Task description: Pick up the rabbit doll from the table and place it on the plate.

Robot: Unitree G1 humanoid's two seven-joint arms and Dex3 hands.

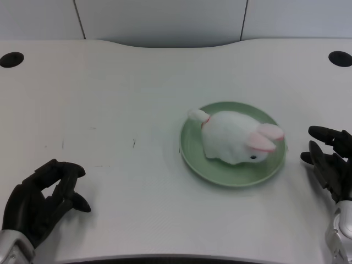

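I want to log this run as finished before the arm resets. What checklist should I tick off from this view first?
1. Rabbit doll on the green plate: ok, its body lies inside the rim.
2. Doll fully supported, only its tail sticking out over the plate edge: ok; its pink ears reach toward the right rim but stay over the plate.
3. Left hand released and holding nothing: ok, it is at the table's near left with fingers curled.
4. Left hand apart from the plate: ok, bare white table lies between them.
5. Plate fully on the table: ok.
6. Doll stable, not about to roll: cannot tell from one picture.
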